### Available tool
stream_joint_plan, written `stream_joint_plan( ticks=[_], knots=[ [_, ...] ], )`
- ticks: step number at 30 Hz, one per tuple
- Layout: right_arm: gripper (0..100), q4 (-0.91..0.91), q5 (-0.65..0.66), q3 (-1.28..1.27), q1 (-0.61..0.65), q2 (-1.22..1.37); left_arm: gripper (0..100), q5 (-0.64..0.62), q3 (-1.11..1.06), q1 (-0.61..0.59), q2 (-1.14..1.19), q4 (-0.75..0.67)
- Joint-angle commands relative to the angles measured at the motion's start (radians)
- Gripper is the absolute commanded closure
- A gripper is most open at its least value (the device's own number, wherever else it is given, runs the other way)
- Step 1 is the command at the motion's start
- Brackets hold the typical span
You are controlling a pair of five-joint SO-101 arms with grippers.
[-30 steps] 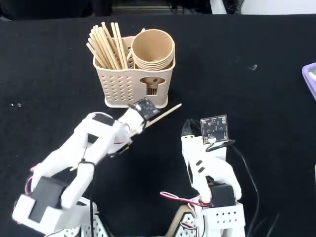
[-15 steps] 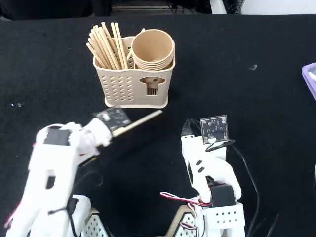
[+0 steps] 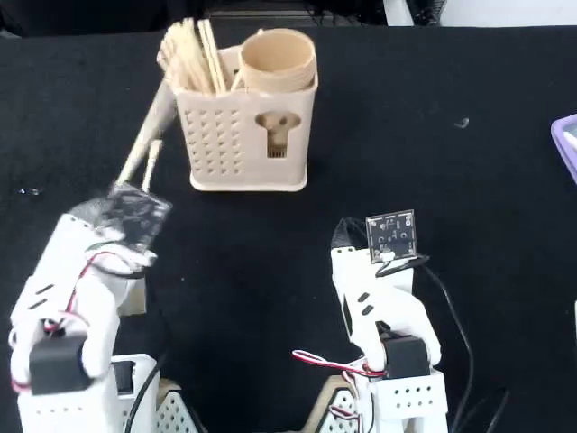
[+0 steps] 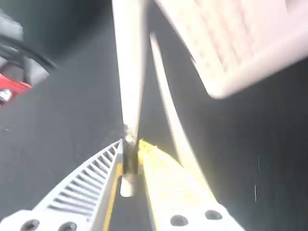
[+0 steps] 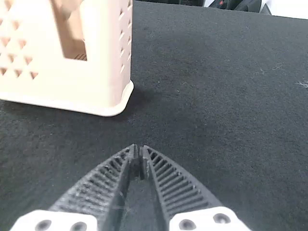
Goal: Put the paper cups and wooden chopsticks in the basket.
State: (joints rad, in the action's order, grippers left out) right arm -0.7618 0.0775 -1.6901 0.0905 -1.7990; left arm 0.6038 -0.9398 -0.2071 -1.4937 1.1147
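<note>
Left gripper (image 4: 130, 153) pinches one chopstick (image 3: 155, 122), angled toward one o'clock, tip just beside the basket (image 3: 236, 149) rim at its nine o'clock; cups (image 3: 278, 61) and other chopsticks (image 3: 187, 56) stand inside. Next, the tip apparently must clear the rim. Right gripper (image 5: 139, 156) sits closed, empty.

- The basket (image 3: 243, 144) is showing a pale beige, with rows of small holes as its pattern.
- The paper cups (image 3: 277, 59) are looking light brown.
- The chopsticks (image 3: 185, 50) are showing a pale wood colour.
- The table (image 3: 451, 198) is appearing black.
- The left gripper (image 4: 129, 144) is showing one white ribbed finger and one yellow.
- The right gripper (image 5: 139, 150) is looking black and ribbed.
</note>
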Motion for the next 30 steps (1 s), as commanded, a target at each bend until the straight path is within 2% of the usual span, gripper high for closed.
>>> stream_joint_plan(
  ticks=[1,4,13,16,19,21,30],
  knots=[
    [98.5,0.015,0.012,0.005,0.014,-0.071,97,-0.226,0.091,-0.005,-0.044,-0.140],
    [98.5,0.015,0.012,0.005,0.014,-0.071,97,-0.351,0.124,-0.005,-0.035,-0.221],
    [98.4,0.017,0.012,0.005,0.015,-0.071,97,-0.376,0.073,-0.015,-0.006,-0.195],
    [98.4,0.018,0.012,0.005,0.015,-0.071,97,-0.491,0.064,-0.015,-0.014,-0.256],
    [98.4,0.017,0.012,0.005,0.015,-0.071,97,-0.643,0.064,-0.012,-0.006,-0.368],
    [98.4,0.015,0.012,0.005,0.015,-0.071,97,-0.700,0.039,0.024,-0.002,-0.462],
    [98.4,0.015,0.012,0.005,0.015,-0.071,97,-0.724,-0.007,0.265,0.178,-0.901]
  ],
)
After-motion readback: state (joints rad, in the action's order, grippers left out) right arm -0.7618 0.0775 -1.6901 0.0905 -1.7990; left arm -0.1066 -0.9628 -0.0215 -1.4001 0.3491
